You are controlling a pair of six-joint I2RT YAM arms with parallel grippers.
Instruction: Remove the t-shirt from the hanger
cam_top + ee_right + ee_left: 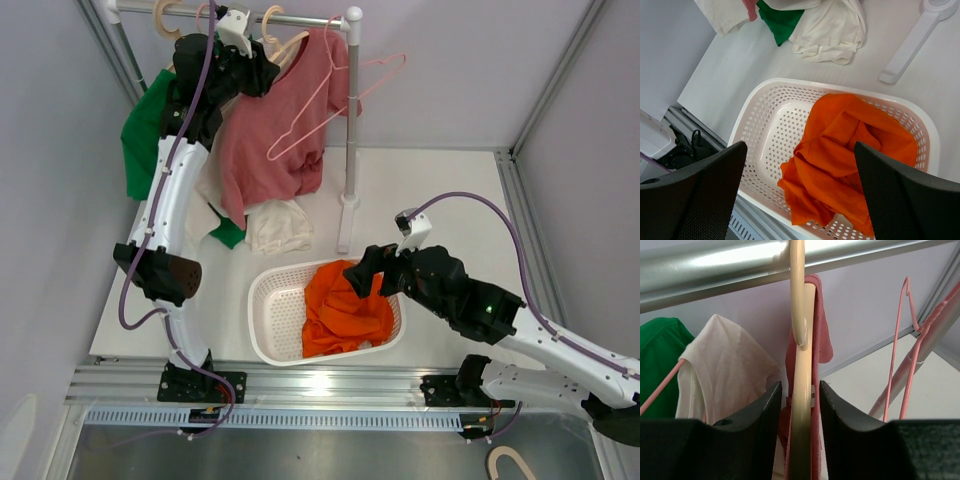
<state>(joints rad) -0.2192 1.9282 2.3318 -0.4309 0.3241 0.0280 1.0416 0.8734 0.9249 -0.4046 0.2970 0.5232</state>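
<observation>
A pink t-shirt (280, 120) hangs on a cream hanger (287, 44) hooked over the metal rail (300, 18). My left gripper (262, 65) is up at the rail. In the left wrist view its jaws straddle the cream hanger's neck (801, 365) and the pink t-shirt's collar (822, 335). The left gripper (798, 405) is open only narrowly, with a slim gap on the left side. My right gripper (362, 272) hovers open over the basket, and in its wrist view this right gripper (800, 185) holds nothing.
An orange shirt (845, 150) lies in the white basket (765, 120). A bare pink wire hanger (340, 100) hangs near the rack's post (350, 120). A green shirt (145, 130) and a white shirt (725, 365) hang to the left. White cloth (280, 225) lies below.
</observation>
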